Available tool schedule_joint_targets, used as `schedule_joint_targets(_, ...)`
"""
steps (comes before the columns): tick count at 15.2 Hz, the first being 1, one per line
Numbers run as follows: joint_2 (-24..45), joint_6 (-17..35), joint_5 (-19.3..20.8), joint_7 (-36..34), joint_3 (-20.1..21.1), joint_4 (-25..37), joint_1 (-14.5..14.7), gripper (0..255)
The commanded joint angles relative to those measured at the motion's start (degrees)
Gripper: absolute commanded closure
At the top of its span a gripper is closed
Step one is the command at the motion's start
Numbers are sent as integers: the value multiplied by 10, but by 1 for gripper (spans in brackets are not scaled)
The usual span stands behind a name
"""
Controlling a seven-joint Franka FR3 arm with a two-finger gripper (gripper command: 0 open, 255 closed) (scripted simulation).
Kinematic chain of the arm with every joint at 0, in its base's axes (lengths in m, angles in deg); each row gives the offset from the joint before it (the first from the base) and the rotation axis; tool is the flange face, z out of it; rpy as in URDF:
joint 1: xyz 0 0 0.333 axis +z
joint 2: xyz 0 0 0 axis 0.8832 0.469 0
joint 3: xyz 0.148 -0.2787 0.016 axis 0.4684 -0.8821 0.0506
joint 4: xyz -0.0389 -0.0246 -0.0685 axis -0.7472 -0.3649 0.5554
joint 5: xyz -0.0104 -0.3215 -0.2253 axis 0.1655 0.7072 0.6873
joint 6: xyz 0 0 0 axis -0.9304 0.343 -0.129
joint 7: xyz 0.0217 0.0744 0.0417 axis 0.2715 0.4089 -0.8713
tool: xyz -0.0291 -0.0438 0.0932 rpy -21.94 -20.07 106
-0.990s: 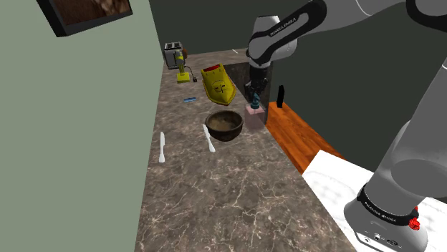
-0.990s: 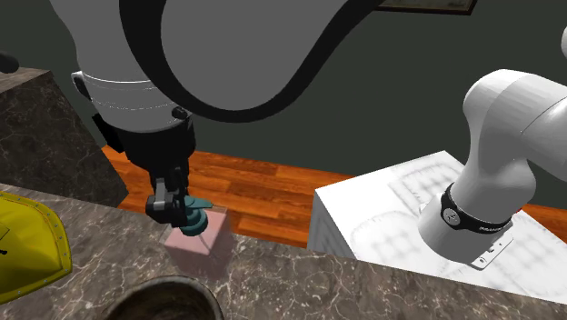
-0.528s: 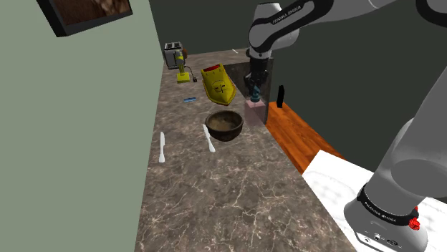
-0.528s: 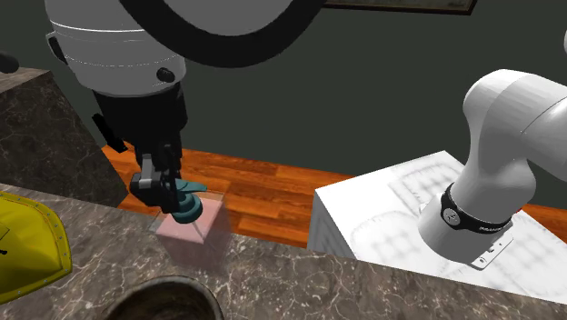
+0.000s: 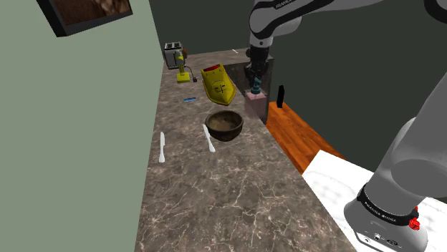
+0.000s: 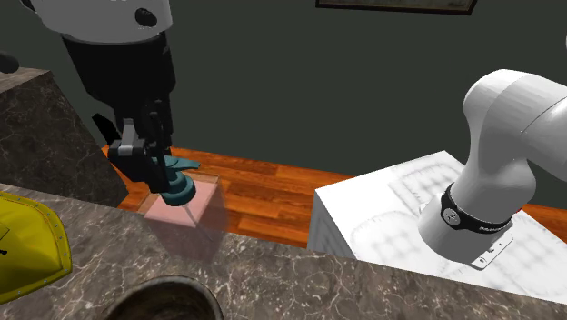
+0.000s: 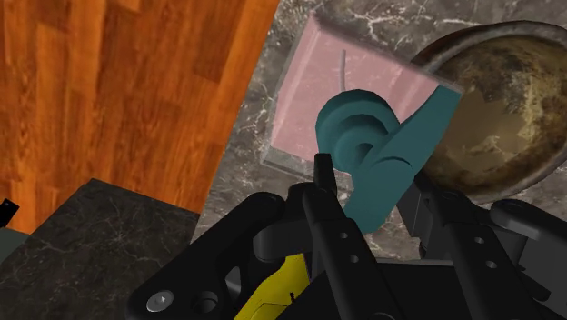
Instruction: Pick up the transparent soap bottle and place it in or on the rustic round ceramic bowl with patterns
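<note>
Gripper pinches the bottle by its pump, clear of the counter — the carry to the bowl and the release remain.

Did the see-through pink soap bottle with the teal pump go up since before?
Yes, the pink see-through bottle rose higher above the dark marble counter.

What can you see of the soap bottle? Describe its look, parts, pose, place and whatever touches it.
The soap bottle has a square, see-through pinkish body with a teal pump and spout on top. It is roughly upright, held by the black gripper, which is shut on the pump. It appears to hang just above the edge of the dark stone counter, beside the brown bowl, with wooden floor behind. Nothing else seems to touch it.
</note>
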Motion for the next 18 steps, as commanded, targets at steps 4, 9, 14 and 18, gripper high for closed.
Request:
schedule_joint_targets(4, -7, -39, 2, -3, 0, 31, 0, 255)
schedule_joint_targets(9, -10, -77, 3, -4, 1, 66, 0, 255)
schedule_joint_targets(14, -10, -115, 3, -6, 1, 105, 0, 255)
schedule_joint_targets(18, 15, -147, 3, -38, 17, 163, 16, 255)
